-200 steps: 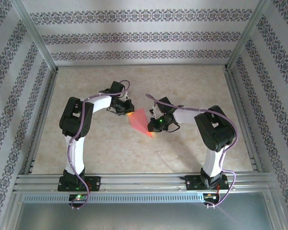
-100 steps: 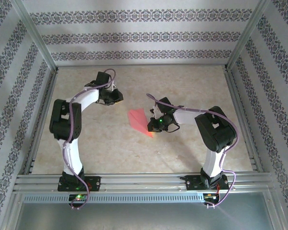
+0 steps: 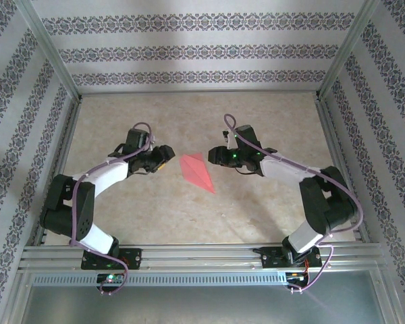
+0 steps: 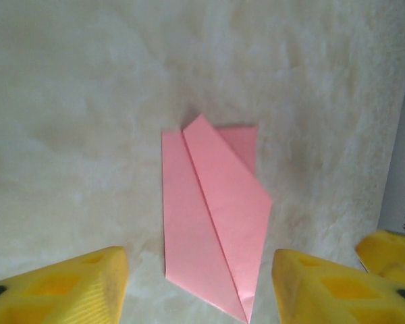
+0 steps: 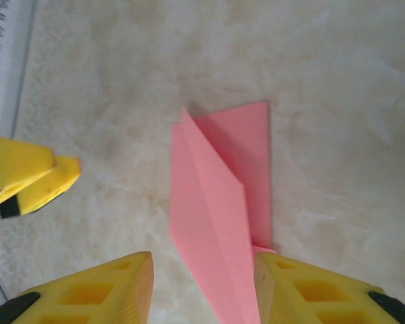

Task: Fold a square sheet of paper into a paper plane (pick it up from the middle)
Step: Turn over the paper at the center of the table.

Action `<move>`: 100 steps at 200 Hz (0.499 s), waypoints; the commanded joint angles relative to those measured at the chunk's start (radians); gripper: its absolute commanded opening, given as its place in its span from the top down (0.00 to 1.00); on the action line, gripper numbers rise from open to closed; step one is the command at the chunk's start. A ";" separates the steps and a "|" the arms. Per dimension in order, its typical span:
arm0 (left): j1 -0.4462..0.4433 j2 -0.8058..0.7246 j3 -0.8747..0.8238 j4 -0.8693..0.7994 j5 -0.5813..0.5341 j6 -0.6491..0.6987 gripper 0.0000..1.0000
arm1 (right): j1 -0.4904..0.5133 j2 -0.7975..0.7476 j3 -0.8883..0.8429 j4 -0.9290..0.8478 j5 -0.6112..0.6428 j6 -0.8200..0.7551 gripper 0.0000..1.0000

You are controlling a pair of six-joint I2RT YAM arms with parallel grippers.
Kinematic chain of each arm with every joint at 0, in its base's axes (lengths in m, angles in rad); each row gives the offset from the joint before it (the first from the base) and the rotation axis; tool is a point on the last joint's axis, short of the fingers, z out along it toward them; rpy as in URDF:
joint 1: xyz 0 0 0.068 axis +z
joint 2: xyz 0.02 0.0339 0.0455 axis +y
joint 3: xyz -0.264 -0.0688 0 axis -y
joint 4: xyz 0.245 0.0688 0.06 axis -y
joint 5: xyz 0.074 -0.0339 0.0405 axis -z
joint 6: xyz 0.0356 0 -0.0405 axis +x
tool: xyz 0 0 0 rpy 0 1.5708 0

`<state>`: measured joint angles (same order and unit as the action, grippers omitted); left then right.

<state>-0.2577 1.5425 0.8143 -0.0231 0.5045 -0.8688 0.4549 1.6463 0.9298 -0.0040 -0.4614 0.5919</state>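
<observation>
Two arms lean over the pale marbled table (image 3: 270, 209), one on either side of the paper plane (image 3: 197, 170), which lies on the table's middle. The left arm (image 3: 98, 181) comes in from the plane's left and the right arm (image 3: 287, 169) from its right. The left gripper (image 3: 163, 156) sits near the plane's left edge with its yellow fingers (image 4: 74, 290) spread apart, pinching nothing; from its wrist camera the plane (image 4: 212, 209) lies on the table ahead of and between the open jaws. The right gripper (image 3: 216, 155) is just beside the plane's blunt far end, its fingers (image 5: 101, 297) likewise spread and holding nothing, with the plane (image 5: 219, 196) reaching down between them in its wrist view. The plane is a slim pink-red dart with a long crease, its point toward the arms' bases; neither gripper touches it.
</observation>
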 commanded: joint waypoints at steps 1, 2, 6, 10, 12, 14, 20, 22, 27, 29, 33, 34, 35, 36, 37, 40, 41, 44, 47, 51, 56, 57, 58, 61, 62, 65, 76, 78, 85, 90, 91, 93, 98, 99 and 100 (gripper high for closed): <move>-0.031 -0.026 -0.051 0.194 0.016 -0.141 0.34 | -0.004 0.088 0.051 0.000 -0.074 -0.032 0.56; -0.033 -0.025 -0.054 0.198 0.016 -0.145 0.34 | -0.004 0.092 0.055 -0.001 -0.076 -0.033 0.56; -0.036 -0.023 -0.065 0.214 0.012 -0.157 0.32 | -0.005 0.108 0.066 -0.008 -0.083 -0.036 0.56; -0.039 -0.019 -0.072 0.228 0.012 -0.167 0.29 | -0.007 0.124 0.079 -0.013 -0.089 -0.040 0.56; -0.040 -0.017 -0.075 0.235 0.012 -0.171 0.28 | -0.008 0.132 0.086 -0.014 -0.094 -0.041 0.56; -0.042 -0.016 -0.078 0.241 0.012 -0.174 0.28 | -0.008 0.141 0.091 -0.015 -0.097 -0.041 0.57; -0.046 -0.010 -0.084 0.255 0.012 -0.180 0.26 | -0.010 0.166 0.106 -0.013 -0.111 -0.044 0.57; -0.046 -0.008 -0.085 0.257 0.012 -0.183 0.25 | -0.010 0.173 0.111 -0.013 -0.115 -0.045 0.57; -0.048 -0.002 -0.087 0.262 0.012 -0.186 0.23 | -0.011 0.195 0.124 -0.013 -0.126 -0.046 0.58; -0.049 0.000 -0.088 0.264 0.012 -0.187 0.23 | -0.011 0.202 0.127 -0.014 -0.130 -0.045 0.58; -0.053 0.004 -0.089 0.269 0.013 -0.188 0.22 | -0.012 0.219 0.139 -0.015 -0.140 -0.047 0.60; -0.053 0.006 -0.089 0.270 0.014 -0.188 0.21 | -0.012 0.223 0.142 -0.015 -0.142 -0.047 0.60; -0.053 0.006 -0.090 0.272 0.015 -0.188 0.21 | -0.012 0.227 0.144 -0.014 -0.145 -0.047 0.60; -0.054 0.008 -0.089 0.273 0.014 -0.188 0.21 | -0.012 0.231 0.146 -0.015 -0.149 -0.047 0.60; -0.054 0.009 -0.090 0.275 0.014 -0.189 0.21 | -0.012 0.234 0.147 -0.015 -0.152 -0.048 0.60; -0.055 0.011 -0.090 0.277 0.017 -0.188 0.20 | -0.013 0.244 0.156 -0.013 -0.162 -0.049 0.61; -0.056 0.011 -0.089 0.277 0.017 -0.188 0.20 | -0.013 0.248 0.158 -0.012 -0.165 -0.049 0.61; -0.058 0.014 -0.089 0.280 0.016 -0.189 0.19 | -0.012 0.258 0.164 -0.012 -0.173 -0.049 0.62; -0.058 0.016 -0.090 0.283 0.017 -0.190 0.18 | -0.012 0.268 0.168 -0.010 -0.179 -0.048 0.63; -0.061 0.018 -0.090 0.287 0.016 -0.191 0.17 | -0.012 0.279 0.177 -0.011 -0.185 -0.049 0.64; -0.064 0.020 -0.090 0.291 0.017 -0.192 0.16 | -0.012 0.292 0.184 -0.012 -0.190 -0.053 0.65; -0.064 0.021 -0.090 0.291 0.016 -0.193 0.16 | -0.012 0.294 0.185 -0.013 -0.192 -0.053 0.66; -0.064 0.022 -0.091 0.292 0.016 -0.193 0.16 | -0.012 0.296 0.187 -0.014 -0.193 -0.053 0.65; -0.065 0.024 -0.090 0.294 0.018 -0.193 0.15 | -0.012 0.303 0.191 -0.014 -0.195 -0.053 0.66; -0.065 0.024 -0.091 0.295 0.018 -0.193 0.15 | -0.012 0.305 0.193 -0.015 -0.196 -0.053 0.66; -0.065 0.026 -0.091 0.296 0.017 -0.193 0.14 | -0.013 0.311 0.198 -0.016 -0.198 -0.056 0.67; -0.068 0.030 -0.090 0.301 0.018 -0.194 0.12 | -0.013 0.328 0.208 -0.018 -0.208 -0.061 0.69; -0.069 0.031 -0.089 0.302 0.017 -0.194 0.12 | -0.013 0.331 0.211 -0.017 -0.212 -0.062 0.69; -0.070 0.034 -0.090 0.305 0.020 -0.192 0.10 | -0.013 0.340 0.214 -0.016 -0.224 -0.066 0.70; -0.073 0.036 -0.087 0.308 0.021 -0.191 0.10 | -0.013 0.347 0.218 -0.017 -0.231 -0.068 0.71; -0.073 0.037 -0.087 0.308 0.022 -0.191 0.10 | -0.013 0.348 0.219 -0.018 -0.231 -0.068 0.71; -0.074 0.037 -0.087 0.308 0.022 -0.191 0.09 | -0.013 0.350 0.220 -0.019 -0.234 -0.067 0.72; -0.074 0.039 -0.086 0.308 0.023 -0.189 0.09 | -0.013 0.356 0.223 -0.019 -0.240 -0.070 0.73; -0.075 0.039 -0.086 0.308 0.023 -0.189 0.09 | -0.013 0.357 0.223 -0.019 -0.241 -0.070 0.73; -0.075 0.039 -0.086 0.308 0.024 -0.188 0.09 | -0.013 0.358 0.224 -0.018 -0.243 -0.070 0.73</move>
<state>-0.3172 1.5620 0.7280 0.2237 0.5159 -1.0431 0.4530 1.9728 1.1202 -0.0174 -0.6380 0.5499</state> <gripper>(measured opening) 0.902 0.287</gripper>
